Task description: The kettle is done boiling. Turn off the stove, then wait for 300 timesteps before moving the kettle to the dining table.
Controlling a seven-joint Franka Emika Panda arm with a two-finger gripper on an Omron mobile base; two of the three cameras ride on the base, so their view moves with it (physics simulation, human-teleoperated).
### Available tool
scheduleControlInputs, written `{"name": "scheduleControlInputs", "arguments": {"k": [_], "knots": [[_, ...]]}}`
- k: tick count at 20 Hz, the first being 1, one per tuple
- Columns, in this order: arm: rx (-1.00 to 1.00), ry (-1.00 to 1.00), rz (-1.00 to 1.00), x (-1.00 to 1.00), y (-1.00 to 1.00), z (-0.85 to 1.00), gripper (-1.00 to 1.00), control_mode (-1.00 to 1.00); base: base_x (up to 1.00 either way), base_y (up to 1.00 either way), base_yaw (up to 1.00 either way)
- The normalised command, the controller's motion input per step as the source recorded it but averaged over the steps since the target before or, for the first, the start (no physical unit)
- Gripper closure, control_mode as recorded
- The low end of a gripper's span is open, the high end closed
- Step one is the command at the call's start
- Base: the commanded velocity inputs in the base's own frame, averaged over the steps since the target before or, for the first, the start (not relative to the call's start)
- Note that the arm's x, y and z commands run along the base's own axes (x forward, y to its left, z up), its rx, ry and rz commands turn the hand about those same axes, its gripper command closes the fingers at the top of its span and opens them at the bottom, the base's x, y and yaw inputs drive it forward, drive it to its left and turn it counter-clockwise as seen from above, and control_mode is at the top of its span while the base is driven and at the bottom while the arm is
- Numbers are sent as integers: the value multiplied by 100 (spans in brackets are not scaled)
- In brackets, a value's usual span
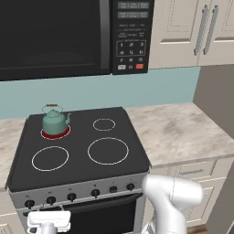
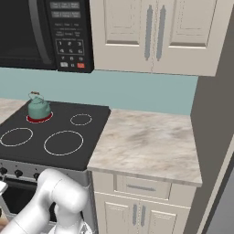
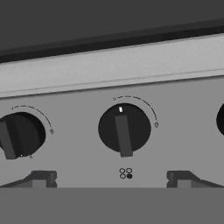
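Before the stove (image 1: 77,151) panel, the pincer (image 3: 109,180) stands spread, facing a knob (image 3: 124,128); burner under the kettle (image 1: 55,120) glows red; next, I judge, pinch and twist it off.

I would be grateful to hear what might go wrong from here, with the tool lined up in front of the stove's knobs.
1. The open tool faces one knob with a neighbour close by; its burner icon may not match the glowing burner under the kettle, so the heat could stay on.
2. The fingers stand well wider than the knob, so a slightly off approach could slip on its ridge.
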Motion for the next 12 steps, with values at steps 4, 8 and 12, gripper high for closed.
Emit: {"name": "scheduleControlInputs", "arguments": {"k": [4, 8, 12], "knots": [[0, 0, 2, 9, 0, -15, -100, -100, 0, 0, 0], [0, 0, 1, 18, 9, -17, -100, -100, 0, 0, 0], [0, 0, 2, 17, 12, -16, -100, -100, 0, 0, 0]]}}
